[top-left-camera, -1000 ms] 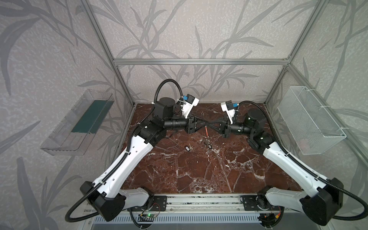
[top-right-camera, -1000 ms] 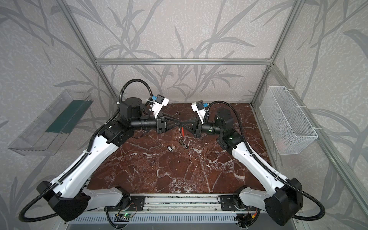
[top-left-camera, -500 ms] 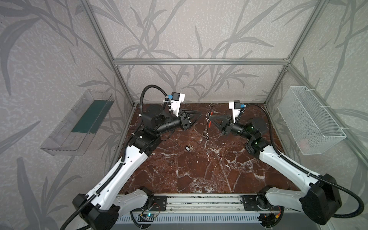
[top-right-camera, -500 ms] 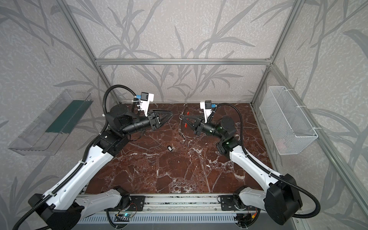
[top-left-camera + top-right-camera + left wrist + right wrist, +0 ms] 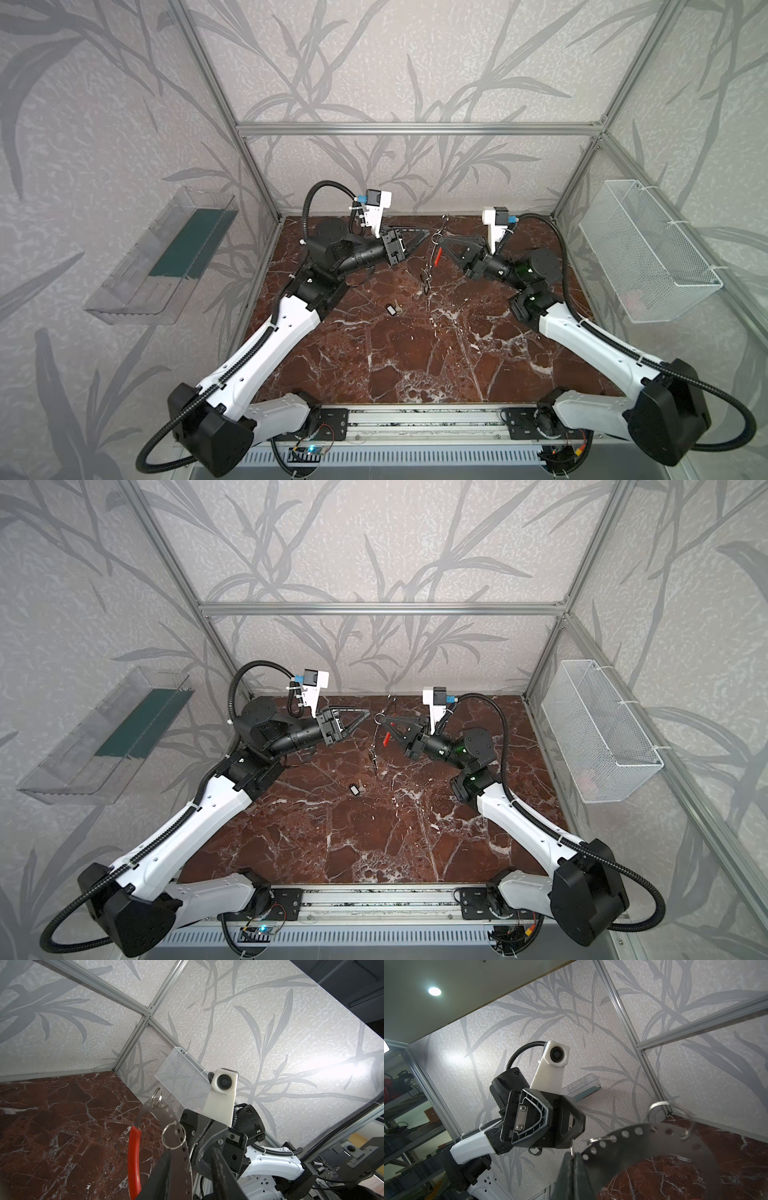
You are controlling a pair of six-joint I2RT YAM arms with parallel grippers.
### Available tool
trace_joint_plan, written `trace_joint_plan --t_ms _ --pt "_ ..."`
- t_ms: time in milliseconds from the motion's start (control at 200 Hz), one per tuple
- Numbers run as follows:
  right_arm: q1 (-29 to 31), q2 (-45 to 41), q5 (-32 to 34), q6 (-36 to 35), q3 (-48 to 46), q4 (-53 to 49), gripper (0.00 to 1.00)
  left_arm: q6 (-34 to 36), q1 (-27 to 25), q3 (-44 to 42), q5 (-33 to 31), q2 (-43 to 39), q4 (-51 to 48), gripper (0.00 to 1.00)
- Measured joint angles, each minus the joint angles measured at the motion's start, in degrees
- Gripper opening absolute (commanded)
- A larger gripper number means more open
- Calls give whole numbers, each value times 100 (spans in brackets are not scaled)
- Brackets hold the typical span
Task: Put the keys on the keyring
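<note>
step: threading; keys (image 5: 426,279) hang from keyring (image 5: 654,1147), loose key (image 5: 390,308) lies on desk (image 5: 415,365).
keyring: raised above desk, pinched tight in right gripper (image 5: 444,240).
left gripper (image 5: 422,239): part-spread, empty, beside keyring.
next: probably close left gripper on keyring; loose key needs precise pinch.

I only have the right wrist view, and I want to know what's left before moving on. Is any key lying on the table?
Observer: Yes. One tagged key lies on the marble table, nearer the robot's base than the raised keyring.
Operator: Anything hanging from the ring?
Observer: In both top views a dangling key hangs beneath it; whether there is more than one is unclear.
Operator: Where's the red arc?
Observer: The red arc is on the ring's lower part, below the right pincer that grips the band.
</note>
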Motion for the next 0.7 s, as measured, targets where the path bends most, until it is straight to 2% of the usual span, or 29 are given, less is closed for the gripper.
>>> trace_joint_plan --t_ms 295,560,700 --pt "0 48 -2 94 0 166 0 -81 -109 0 254 192 63 32" --pt "0 175 -31 225 0 361 0 -175 -111 4 374 256 127 16" --pt "0 179 -44 254 0 439 0 -179 -116 4 389 269 162 12"
